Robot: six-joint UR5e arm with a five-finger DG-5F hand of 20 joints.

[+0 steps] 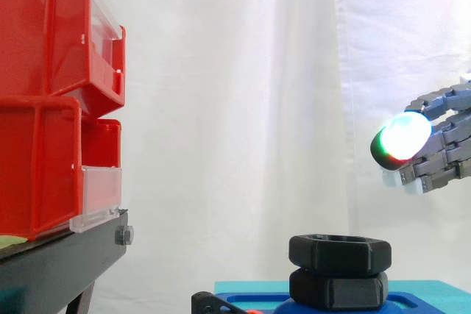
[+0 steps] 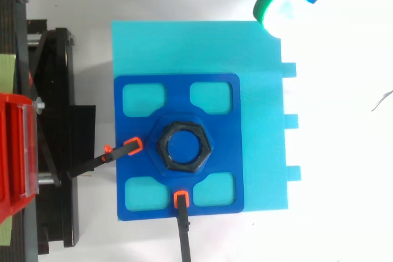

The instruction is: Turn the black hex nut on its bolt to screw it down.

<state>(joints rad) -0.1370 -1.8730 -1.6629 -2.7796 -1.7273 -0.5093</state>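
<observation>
A matte black hex nut [image 1: 338,251] sits on a matching hexagonal piece [image 1: 338,289], centred on a smooth blue plate [image 2: 227,93] held by two orange-tipped clamps [image 2: 132,146]. The hand [image 1: 441,148] hovers well apart, its fingers loosely extended and empty.

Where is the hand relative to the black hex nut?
In the side view the hand is at the right edge, above and right of the black hex nut, not touching it.

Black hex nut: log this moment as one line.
black hex nut: untouched, atop dark blue plate | hand: open, above, clear of nut, side view's right
</observation>
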